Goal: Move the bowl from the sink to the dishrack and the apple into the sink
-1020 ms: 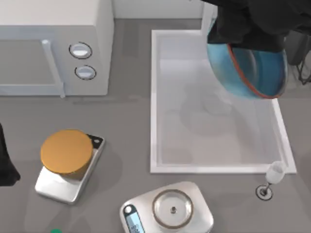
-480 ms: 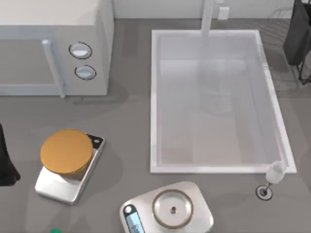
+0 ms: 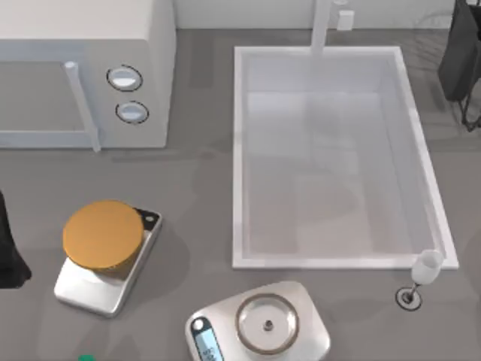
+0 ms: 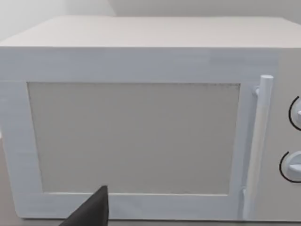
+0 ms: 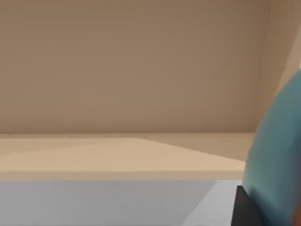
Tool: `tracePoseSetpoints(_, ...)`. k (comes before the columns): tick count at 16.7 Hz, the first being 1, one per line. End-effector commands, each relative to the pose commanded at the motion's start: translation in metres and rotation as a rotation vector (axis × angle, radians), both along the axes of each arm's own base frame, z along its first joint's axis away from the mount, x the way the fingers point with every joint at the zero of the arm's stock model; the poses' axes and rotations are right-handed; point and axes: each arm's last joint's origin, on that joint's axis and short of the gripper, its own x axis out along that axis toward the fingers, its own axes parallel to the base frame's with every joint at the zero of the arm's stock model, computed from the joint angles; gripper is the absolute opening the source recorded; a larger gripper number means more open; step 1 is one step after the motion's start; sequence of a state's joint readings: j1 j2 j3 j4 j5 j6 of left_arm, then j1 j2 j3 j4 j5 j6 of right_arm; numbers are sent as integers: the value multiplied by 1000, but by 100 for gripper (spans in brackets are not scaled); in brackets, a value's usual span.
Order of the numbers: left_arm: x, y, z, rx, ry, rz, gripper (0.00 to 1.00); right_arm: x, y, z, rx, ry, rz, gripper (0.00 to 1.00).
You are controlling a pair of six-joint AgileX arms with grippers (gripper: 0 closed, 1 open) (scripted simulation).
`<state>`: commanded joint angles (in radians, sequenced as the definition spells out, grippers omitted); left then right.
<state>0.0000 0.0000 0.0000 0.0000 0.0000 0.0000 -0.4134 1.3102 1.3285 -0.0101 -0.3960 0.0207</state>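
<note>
The white sink (image 3: 239,150) lies right of centre with a bare basin and a faucet post (image 3: 322,26) at its far rim. My right arm (image 3: 462,53) is out of the top view. Its wrist view has the glossy blue bowl (image 5: 282,155) very close, against a dark fingertip (image 5: 241,207); the gripper is shut on it. The apple is out of view. My left arm (image 3: 9,248) stays parked at the table's left edge, facing the microwave (image 4: 141,136).
A white microwave (image 3: 83,68) fills the far left. An orange disc (image 3: 102,233) rests on a silver scale (image 3: 98,289). Another scale with a glass dish (image 3: 263,323) sits at the front. A small wine glass (image 3: 425,267) stands by the sink's near right corner.
One second ago my right gripper held the bowl above the sink's far right corner. It has since carried it off to the right, beyond the top view's edge.
</note>
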Motion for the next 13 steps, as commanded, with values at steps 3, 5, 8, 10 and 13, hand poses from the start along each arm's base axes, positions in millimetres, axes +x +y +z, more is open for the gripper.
tracePoseSetpoints(3, 0, 0, 0, 0, 0, 0, 100, -1, -1, -1, -3, 1, -5, 0)
tracePoseSetpoints(5, 0, 0, 0, 0, 0, 0, 100, 1, -1, -3, 1, 8, -5, 0)
tracePoseSetpoints(8, 0, 0, 0, 0, 0, 0, 100, 12, -4, -13, 4, 15, -4, 0)
tracePoseSetpoints(10, 0, 0, 0, 0, 0, 0, 100, 29, -9, -31, 6, 21, -3, 0)
tracePoseSetpoints(13, 0, 0, 0, 0, 0, 0, 100, 60, -15, -72, 1, 9, -3, 0)
